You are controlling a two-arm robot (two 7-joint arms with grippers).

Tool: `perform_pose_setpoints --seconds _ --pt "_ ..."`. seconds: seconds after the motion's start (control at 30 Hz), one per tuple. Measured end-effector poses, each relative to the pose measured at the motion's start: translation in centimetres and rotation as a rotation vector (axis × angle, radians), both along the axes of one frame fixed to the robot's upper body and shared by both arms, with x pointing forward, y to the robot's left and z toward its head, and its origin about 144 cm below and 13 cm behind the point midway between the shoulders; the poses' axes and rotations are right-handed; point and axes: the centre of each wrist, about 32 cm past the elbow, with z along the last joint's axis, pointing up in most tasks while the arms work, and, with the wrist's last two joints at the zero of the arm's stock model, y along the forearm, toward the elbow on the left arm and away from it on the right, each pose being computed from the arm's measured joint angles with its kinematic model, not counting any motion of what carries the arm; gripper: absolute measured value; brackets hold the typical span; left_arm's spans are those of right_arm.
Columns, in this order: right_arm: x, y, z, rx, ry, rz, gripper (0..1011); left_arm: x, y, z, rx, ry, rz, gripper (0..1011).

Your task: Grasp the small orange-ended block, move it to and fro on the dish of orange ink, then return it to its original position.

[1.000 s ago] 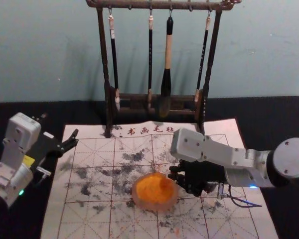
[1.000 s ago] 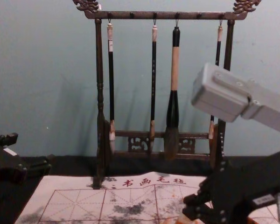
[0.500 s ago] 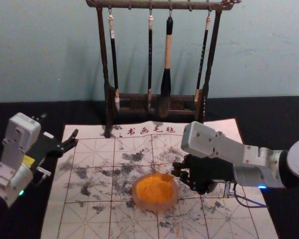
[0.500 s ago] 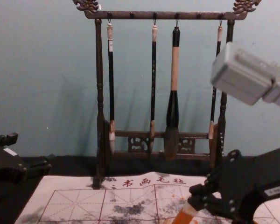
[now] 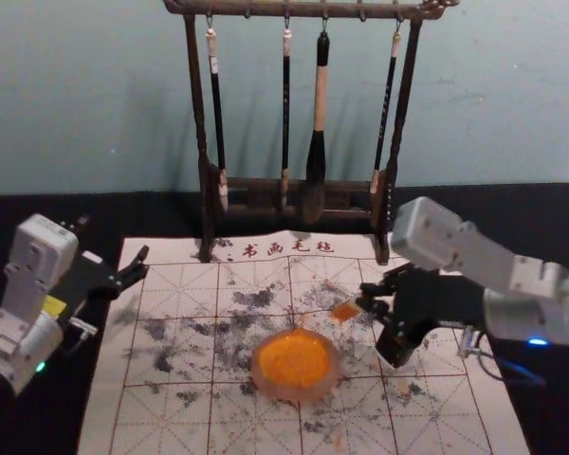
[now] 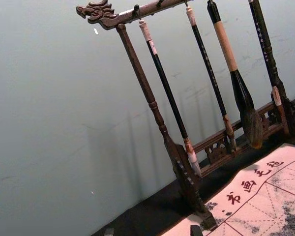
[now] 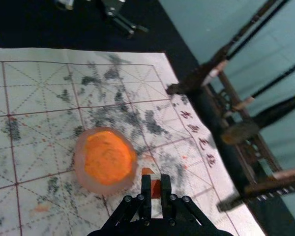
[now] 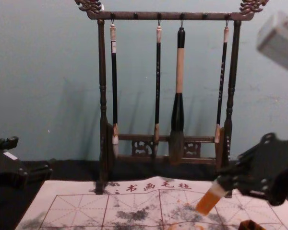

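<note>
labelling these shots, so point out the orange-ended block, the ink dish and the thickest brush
Block (image 8: 209,201): chest view, its orange end
Ink dish (image 7: 79,160): right wrist view, its rim
Thickest brush (image 8: 180,70): chest view, its pale handle section

grey arms (image 5: 531,275), black jaws, blue light (image 5: 539,341)

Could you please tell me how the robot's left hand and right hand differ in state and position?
The left hand is empty with its fingers apart, while the right hand is shut on the orange-ended block. In the head view, the left hand is at the left edge of the mat, whereas the right hand is over it, right of the ink dish. Both are black.
</note>
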Motion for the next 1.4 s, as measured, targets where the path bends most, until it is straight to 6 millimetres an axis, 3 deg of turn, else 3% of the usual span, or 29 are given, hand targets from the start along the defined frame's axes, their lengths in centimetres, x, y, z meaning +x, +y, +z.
perform_pose_setpoints --seconds 0.63,1.4 --pt "-1.7 -4.1 0.6 -0.005 -0.016 -0.101 84 0.0 0.0 0.0 0.000 0.000 0.000 1001" --pt "-2.7 -4.8 -0.2 0.001 0.039 -0.127 84 0.0 0.0 0.0 0.000 0.000 0.000 1001"
